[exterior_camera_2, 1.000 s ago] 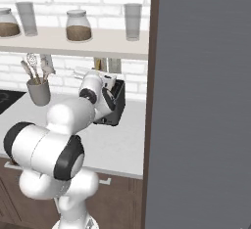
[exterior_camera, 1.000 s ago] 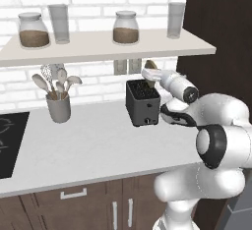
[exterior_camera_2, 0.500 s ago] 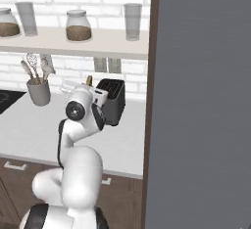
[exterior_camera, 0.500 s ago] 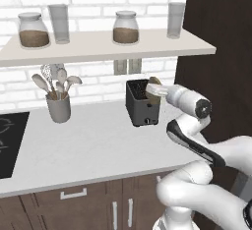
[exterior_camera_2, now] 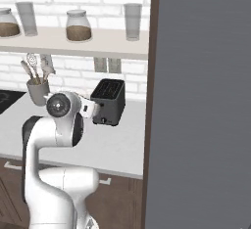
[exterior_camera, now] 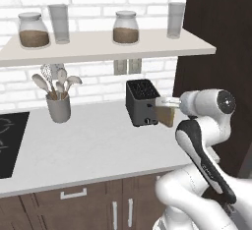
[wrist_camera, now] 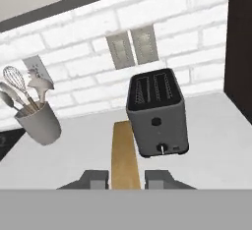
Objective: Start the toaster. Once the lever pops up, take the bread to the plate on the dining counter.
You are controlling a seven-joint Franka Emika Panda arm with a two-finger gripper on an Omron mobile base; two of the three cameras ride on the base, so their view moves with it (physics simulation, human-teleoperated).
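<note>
My gripper (wrist_camera: 125, 180) is shut on the bread (wrist_camera: 123, 154), a tan slice seen edge-on between the two fingertips (wrist_camera: 94, 179). In the left base view the bread (exterior_camera: 167, 116) hangs from the gripper (exterior_camera: 166, 103) just right of the toaster's front. The dark grey toaster (wrist_camera: 157, 112) stands on the white counter (wrist_camera: 206, 140) against the brick wall, both slots showing nothing inside. It is also in the left base view, toaster (exterior_camera: 141, 102), and in the right base view, toaster (exterior_camera_2: 109, 101). The plate and the dining counter are out of view.
A grey utensil holder (exterior_camera: 58, 107) stands left of the toaster, with a black cooktop (exterior_camera: 10, 143) further left. A shelf (exterior_camera: 103, 44) with jars and glasses runs above. A tall dark cabinet (exterior_camera: 221, 37) closes off the right side. Wall outlets (wrist_camera: 132, 49) sit behind the toaster.
The hand has carried the bread from above the toaster's slots down and out to the toaster's right front. The arm has swung round into a new pose.
</note>
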